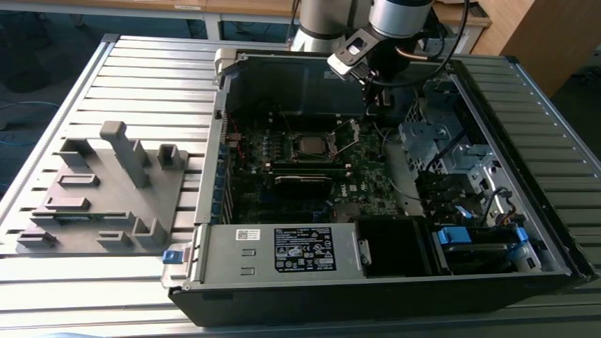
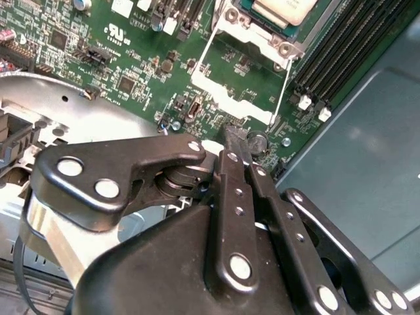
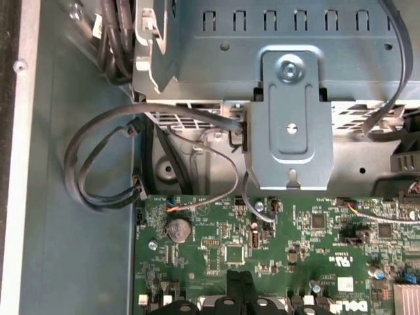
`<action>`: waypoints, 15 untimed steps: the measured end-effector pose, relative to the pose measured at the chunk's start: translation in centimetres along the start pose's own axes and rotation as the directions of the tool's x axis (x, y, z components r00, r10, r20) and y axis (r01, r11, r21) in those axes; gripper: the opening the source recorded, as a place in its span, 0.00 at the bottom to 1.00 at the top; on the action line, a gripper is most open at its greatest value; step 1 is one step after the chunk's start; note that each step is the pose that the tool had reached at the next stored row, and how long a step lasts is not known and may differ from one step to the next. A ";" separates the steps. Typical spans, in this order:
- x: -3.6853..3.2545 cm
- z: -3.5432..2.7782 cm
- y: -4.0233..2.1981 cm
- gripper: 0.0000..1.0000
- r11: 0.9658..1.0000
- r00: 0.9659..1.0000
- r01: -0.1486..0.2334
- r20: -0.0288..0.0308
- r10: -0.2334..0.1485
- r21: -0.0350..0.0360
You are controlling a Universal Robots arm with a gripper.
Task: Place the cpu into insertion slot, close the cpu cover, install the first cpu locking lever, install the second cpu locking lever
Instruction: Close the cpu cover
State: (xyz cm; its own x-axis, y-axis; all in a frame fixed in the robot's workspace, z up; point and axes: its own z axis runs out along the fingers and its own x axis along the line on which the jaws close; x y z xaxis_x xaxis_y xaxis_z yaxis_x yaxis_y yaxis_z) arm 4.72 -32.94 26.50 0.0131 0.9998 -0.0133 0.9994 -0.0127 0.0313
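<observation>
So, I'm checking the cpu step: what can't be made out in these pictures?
1. cpu: cut off by the picture edge in the second wrist view; too small in the exterior view to tell if it sits flat.
2. Locking levers: too thin to tell from the cover in the exterior view.
3. gripper: whether it touches the board is unclear in the second wrist view.

Dull silver metal top on the cpu point(image 2: 282, 8); cpu cover point(image 2: 230, 97) — thin bright bare metal; fingers point(image 2: 235, 164), matt black metal
</observation>
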 end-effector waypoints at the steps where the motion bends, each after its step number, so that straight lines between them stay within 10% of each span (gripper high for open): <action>1: 0.00 0.00 0.11 0.11 1.000 1.000 0.000 0.000 0.000 0.000; 15: 0.02 0.87 0.20 0.11 1.000 1.000 0.000 0.000 0.000 0.000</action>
State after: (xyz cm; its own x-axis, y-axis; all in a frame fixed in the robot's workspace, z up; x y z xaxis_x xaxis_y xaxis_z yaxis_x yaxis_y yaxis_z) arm 4.94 -32.93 25.63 0.0133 0.9998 -0.0134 0.9994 -0.0129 0.0312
